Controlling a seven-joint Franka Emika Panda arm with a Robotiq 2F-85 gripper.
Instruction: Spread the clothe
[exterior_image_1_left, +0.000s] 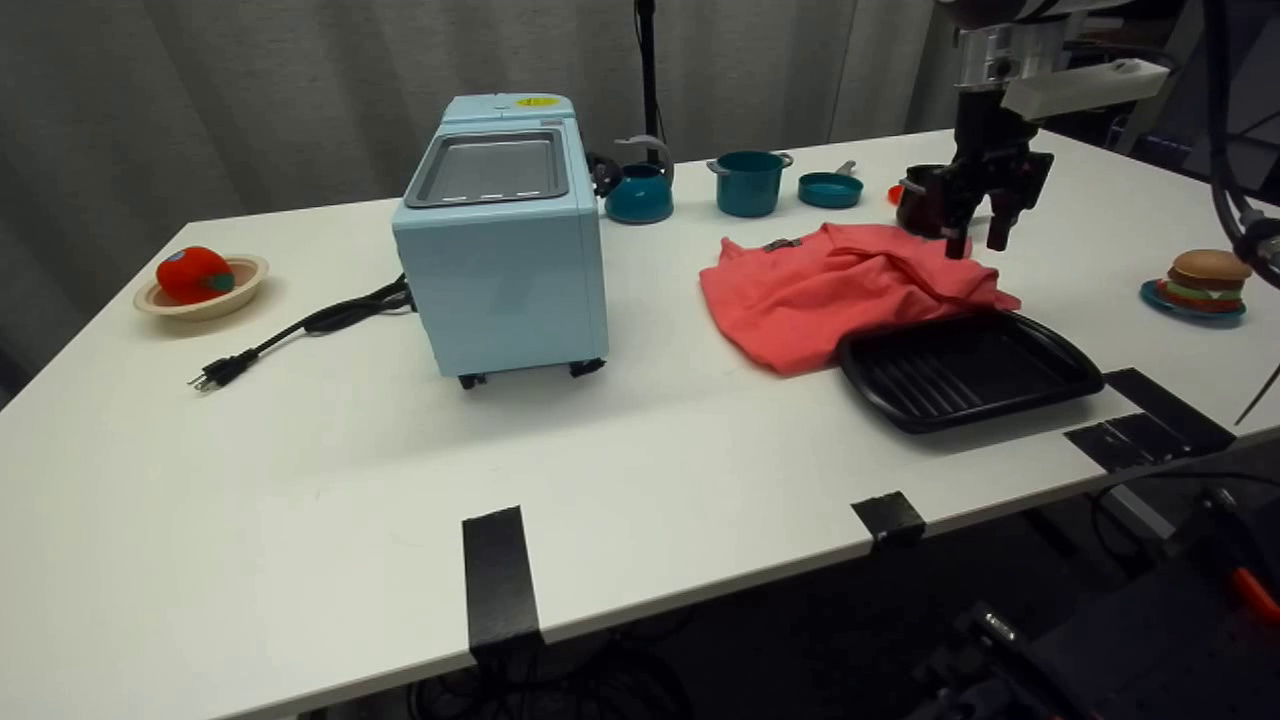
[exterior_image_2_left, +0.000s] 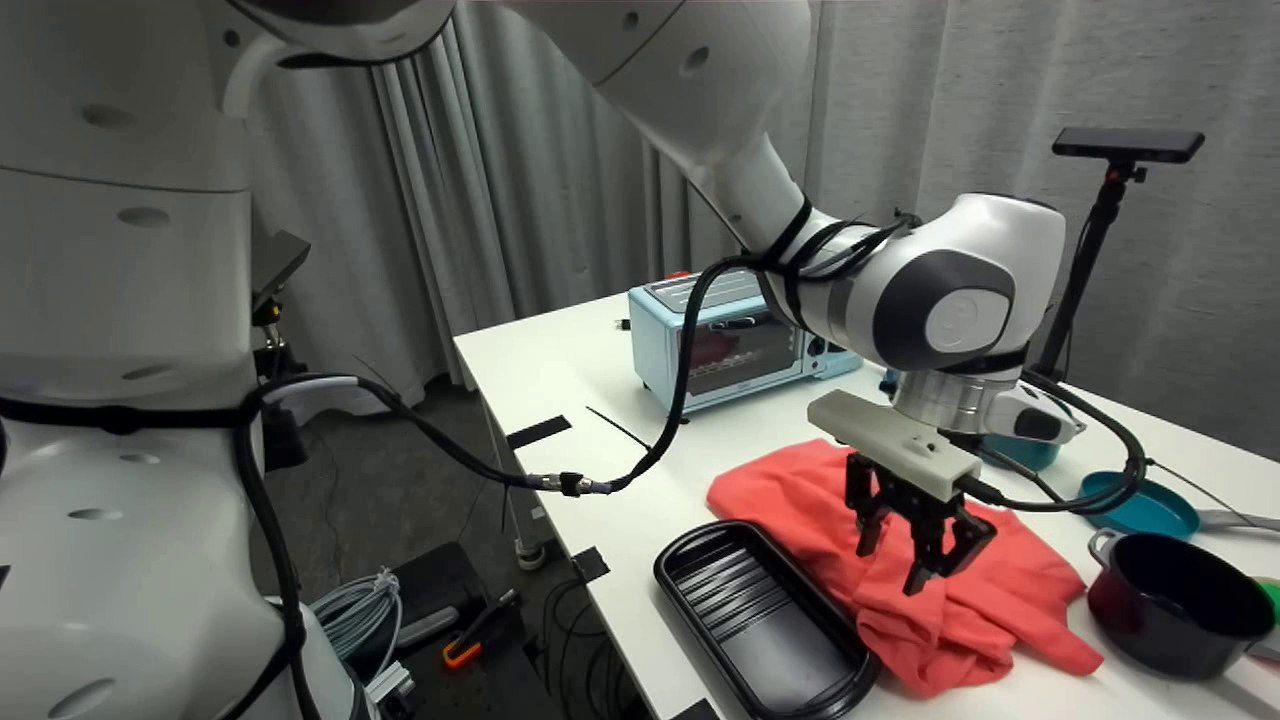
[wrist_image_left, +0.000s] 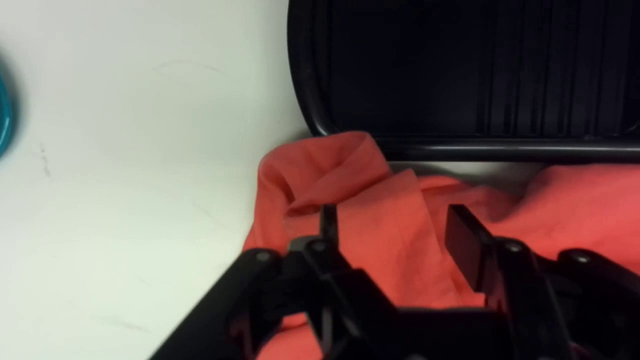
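Observation:
The cloth is a red-coral fabric, lying rumpled on the white table in both exterior views (exterior_image_1_left: 790, 310) (exterior_image_2_left: 780, 490). One end is folded over itself, with the fold showing in the wrist view (wrist_image_left: 320, 162). A dark label shows at its far edge in an exterior view. My gripper is above the folded end in both exterior views (exterior_image_1_left: 977, 242) (exterior_image_2_left: 890, 568). In the wrist view its fingers (wrist_image_left: 392, 220) are wide apart, with cloth visible below and between them and nothing held. A black ribbed tray (exterior_image_1_left: 985, 365) (exterior_image_2_left: 745, 590) (wrist_image_left: 415, 75) lies right beside the cloth.
A light blue toaster oven (exterior_image_1_left: 505, 280) (exterior_image_2_left: 660, 350) stands on the table. A dark pot (exterior_image_2_left: 1180, 610), a teal pan (exterior_image_1_left: 830, 190), a teal pot (exterior_image_1_left: 750, 185) and a teal kettle (exterior_image_1_left: 640, 198) stand behind the cloth. A toy burger (exterior_image_1_left: 1208, 275) sits on a small plate.

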